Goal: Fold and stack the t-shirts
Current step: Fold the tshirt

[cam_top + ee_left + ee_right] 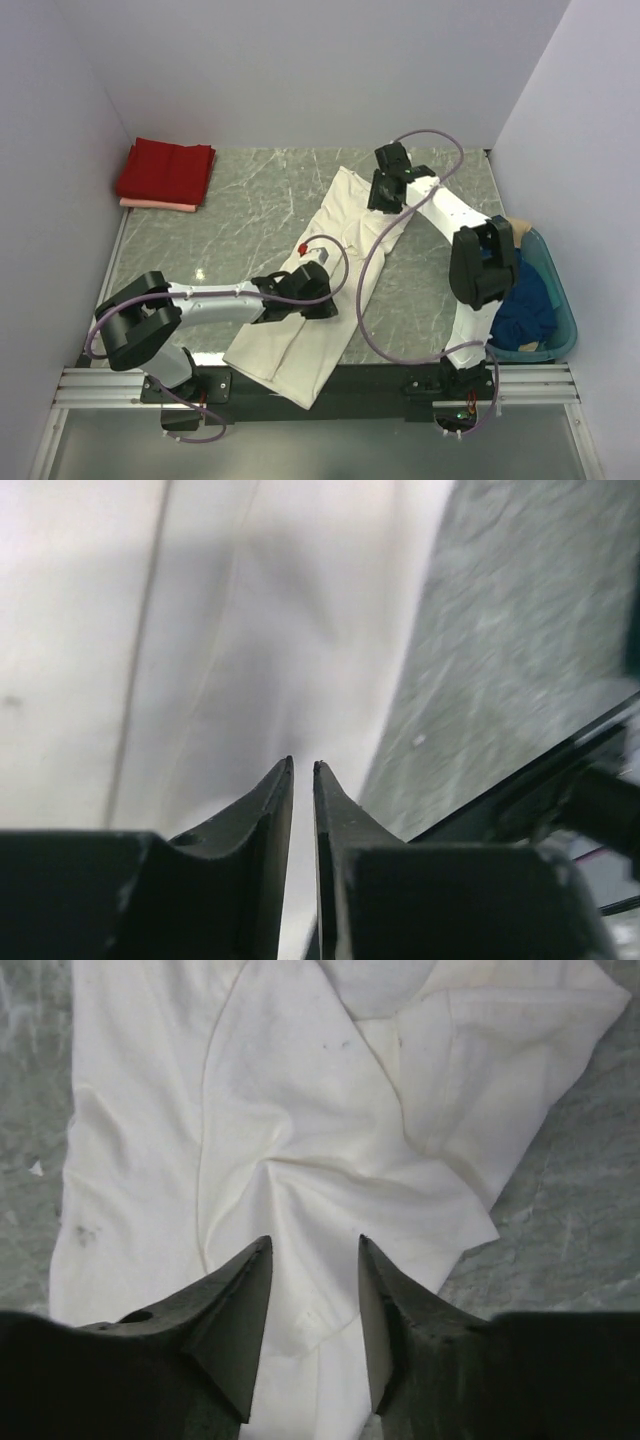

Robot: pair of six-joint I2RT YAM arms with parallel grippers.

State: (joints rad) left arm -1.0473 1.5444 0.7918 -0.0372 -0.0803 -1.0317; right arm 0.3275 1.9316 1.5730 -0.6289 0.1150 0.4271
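Note:
The cream-white t-shirt lies folded lengthwise in a long strip, running from the table's middle back to the front edge. My left gripper sits low over its right edge at mid-length. Its jaws stand almost together with a thin slit, over smooth white cloth. My right gripper is open over the strip's far end, with puckered cloth between its fingertips. The red shirt lies folded on the pale pink shirt at the back left. The dark blue shirt is bunched in the basket.
The teal plastic basket stands at the right edge beside the right arm. Purple cables loop from both arms over the marbled table. The table's front edge with its metal rail runs under the shirt's near end.

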